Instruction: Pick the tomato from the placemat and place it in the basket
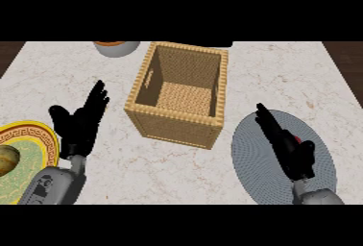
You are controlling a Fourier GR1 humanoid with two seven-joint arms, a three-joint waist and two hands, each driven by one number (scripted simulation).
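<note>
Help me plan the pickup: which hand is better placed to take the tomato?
Right. The right hand is over the grey placemat, beside the mostly hidden tomato; the left hand is open on the other side of the basket.

Tomato (298, 140) mostly behind right hand (289, 146)

- Counter (284, 72): white marble top, faint brown veining.
- Plate (32, 130): yellow rim with dark key pattern, pale green centre (cut off by the left edge).
- Round tan item (6, 159): lying on the plate, kind unclear.
- Bowl (117, 48): grey, orange inside, at the far edge.
</note>
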